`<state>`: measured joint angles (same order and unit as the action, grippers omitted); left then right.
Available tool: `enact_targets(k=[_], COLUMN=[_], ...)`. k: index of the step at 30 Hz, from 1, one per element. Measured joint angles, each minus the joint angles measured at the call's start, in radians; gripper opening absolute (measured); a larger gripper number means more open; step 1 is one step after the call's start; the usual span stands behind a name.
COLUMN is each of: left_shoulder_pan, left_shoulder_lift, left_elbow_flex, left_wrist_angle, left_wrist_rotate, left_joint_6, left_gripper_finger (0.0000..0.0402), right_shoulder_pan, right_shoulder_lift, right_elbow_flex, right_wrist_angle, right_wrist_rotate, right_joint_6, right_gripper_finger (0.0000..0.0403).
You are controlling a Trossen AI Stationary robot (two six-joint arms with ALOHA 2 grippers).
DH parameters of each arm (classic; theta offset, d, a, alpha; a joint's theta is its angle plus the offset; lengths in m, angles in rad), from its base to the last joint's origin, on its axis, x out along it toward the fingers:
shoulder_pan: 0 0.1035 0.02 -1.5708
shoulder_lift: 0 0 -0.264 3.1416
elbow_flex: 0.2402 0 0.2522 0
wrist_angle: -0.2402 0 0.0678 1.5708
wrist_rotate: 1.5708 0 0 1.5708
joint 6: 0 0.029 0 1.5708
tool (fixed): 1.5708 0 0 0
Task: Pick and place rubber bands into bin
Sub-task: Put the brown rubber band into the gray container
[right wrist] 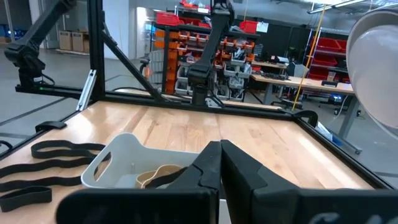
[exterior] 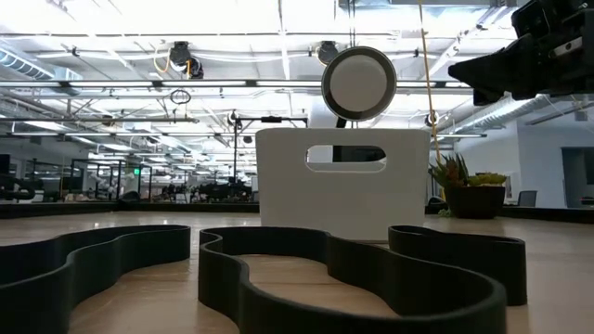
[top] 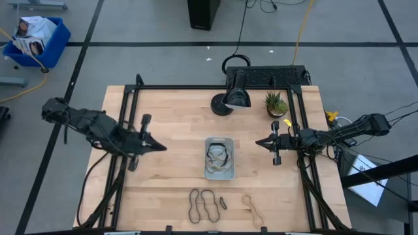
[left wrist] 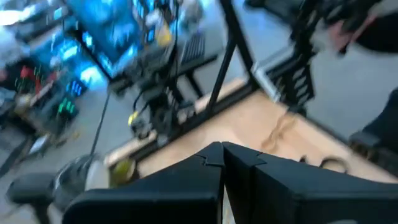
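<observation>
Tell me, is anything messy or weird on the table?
Nothing looks broken or spilled. Some rubber bands lie inside the bin, but several more are loose on the wood near the front edge. Both grippers, left and right, are shut and empty.

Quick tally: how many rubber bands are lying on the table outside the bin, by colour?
Dark rubber bands: 3
Tan rubber band: 1
Total: 4 outside the bin; left gripper and right gripper wait either side of it.
</observation>
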<state>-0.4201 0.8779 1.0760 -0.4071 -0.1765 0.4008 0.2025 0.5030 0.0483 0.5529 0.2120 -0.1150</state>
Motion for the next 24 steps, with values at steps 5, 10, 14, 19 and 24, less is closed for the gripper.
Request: enact_targets(k=[5,10,14,19,24], left_shoulder_pan=[0.046,0.094,0.095,0.093,0.093], left_shoulder_lift=[-0.170,-0.279,-0.299,-0.328,-0.393], left_elbow_flex=[-0.256,-0.507,-0.702,-0.848,-0.944], left_wrist_angle=[0.247,0.443,0.670,0.812,0.843], left_wrist_rotate=[0.139,0.218,0.264,0.258,0.255], left_joint_6=[-0.003,-0.103,-0.126,-0.081,-0.063], left_gripper_finger=[0.0002,0.0001,0.0001,0.0001,0.0001], right_shoulder_pan=[0.000,0.000,0.000,0.000,0.000], right_shoulder_lift=[0.000,0.000,0.001,0.001,0.002], right_elbow_flex=[0.000,0.000,0.000,0.000,0.000], right_wrist_angle=[0.004,0.004,0.018,0.033,0.032], right_wrist_rotate=[0.000,0.000,0.000,0.000,0.000], right_joint_6=[0.026,0.055,0.061,0.077,0.085], right_gripper_finger=[0.0004,0.0004,0.0004,0.0004,0.0004])
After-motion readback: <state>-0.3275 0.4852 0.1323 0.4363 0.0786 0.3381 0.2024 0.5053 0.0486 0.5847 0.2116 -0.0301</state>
